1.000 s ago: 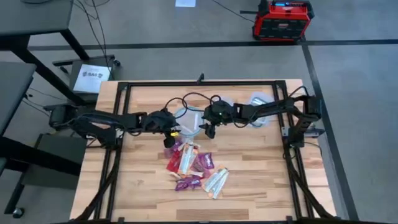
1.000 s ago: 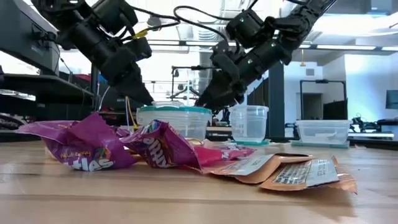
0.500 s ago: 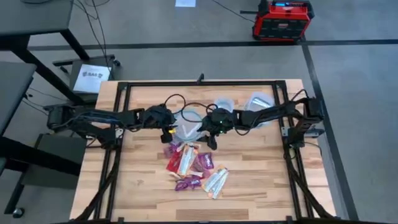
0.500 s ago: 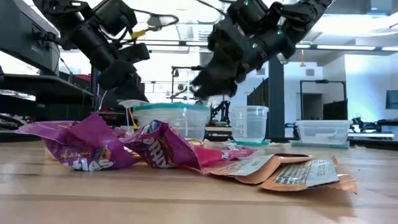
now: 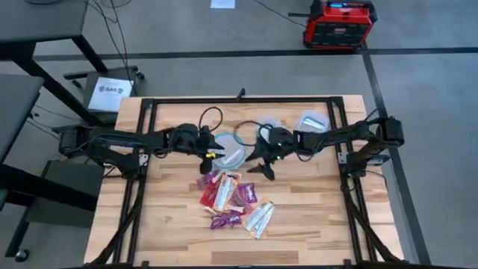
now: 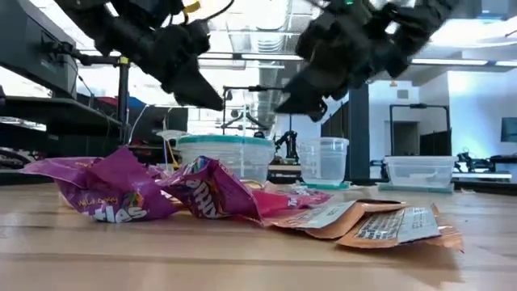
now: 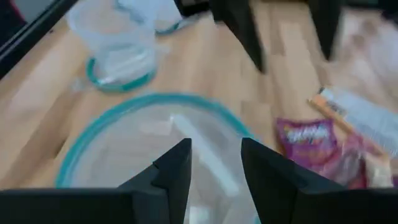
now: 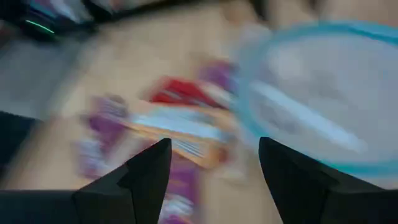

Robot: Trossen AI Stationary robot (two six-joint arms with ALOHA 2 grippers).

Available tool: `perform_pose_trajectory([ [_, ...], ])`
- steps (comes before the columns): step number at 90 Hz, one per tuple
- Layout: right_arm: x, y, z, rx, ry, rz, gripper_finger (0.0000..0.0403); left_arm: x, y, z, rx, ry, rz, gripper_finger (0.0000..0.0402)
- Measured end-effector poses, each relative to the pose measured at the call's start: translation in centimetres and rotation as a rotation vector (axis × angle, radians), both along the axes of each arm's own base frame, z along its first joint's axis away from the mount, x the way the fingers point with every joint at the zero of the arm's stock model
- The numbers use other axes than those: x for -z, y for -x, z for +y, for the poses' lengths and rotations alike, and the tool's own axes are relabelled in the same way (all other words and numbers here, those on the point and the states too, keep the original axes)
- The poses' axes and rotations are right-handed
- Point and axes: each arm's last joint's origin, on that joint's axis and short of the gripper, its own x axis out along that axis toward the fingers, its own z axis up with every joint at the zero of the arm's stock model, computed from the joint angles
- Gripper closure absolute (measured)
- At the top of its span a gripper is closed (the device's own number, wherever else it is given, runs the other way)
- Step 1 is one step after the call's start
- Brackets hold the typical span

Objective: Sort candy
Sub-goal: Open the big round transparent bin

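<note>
The candy (image 5: 230,197) lies in a loose pile on the wooden table: purple packets (image 6: 121,194), red ones, orange-white bars (image 6: 380,222) and pale wrappers (image 5: 259,218). Just beyond the pile stands a round clear container with a teal rim (image 5: 228,149), and a pale wrapper (image 7: 199,144) lies inside it. My left gripper (image 7: 214,146) hangs open over that container's left part (image 5: 211,154), with nothing between its fingers. My right gripper (image 5: 263,167) is open and empty too (image 8: 214,146), raised above the table at the container's near right side.
Two more clear containers stand farther back, a small one (image 5: 269,124) and a flat rectangular one (image 5: 312,121). A black frame (image 5: 149,104) runs around the tabletop. Bare wood (image 5: 314,209) lies right and left of the pile.
My left gripper has risen and gone a little toward the table's right, from the container's near left rim to over it. My right gripper has also risen, and has gone toward the right and near edges, away from over the container. The candy pile has stayed put.
</note>
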Motion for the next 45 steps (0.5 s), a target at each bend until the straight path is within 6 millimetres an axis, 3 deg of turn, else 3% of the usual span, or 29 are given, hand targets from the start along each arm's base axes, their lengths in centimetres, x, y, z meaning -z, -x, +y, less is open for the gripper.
perform_pose_trajectory([
  [13,2.5,0.6,-0.8,0.207,0.098,-0.016,0.0175,2.0,-0.4,0.0,-0.005,0.043,0.115,0.0274],
  [25,1.6,-0.6,-1.4,0.215,0.132,-0.080,0.0175,2.4,0.2,-0.1,-0.039,0.065,0.192,0.0274],
  [45,2.9,-1.6,-2.4,0.273,0.209,0.068,0.0175,2.6,1.0,0.1,-0.089,-0.024,0.253,0.0274],
])
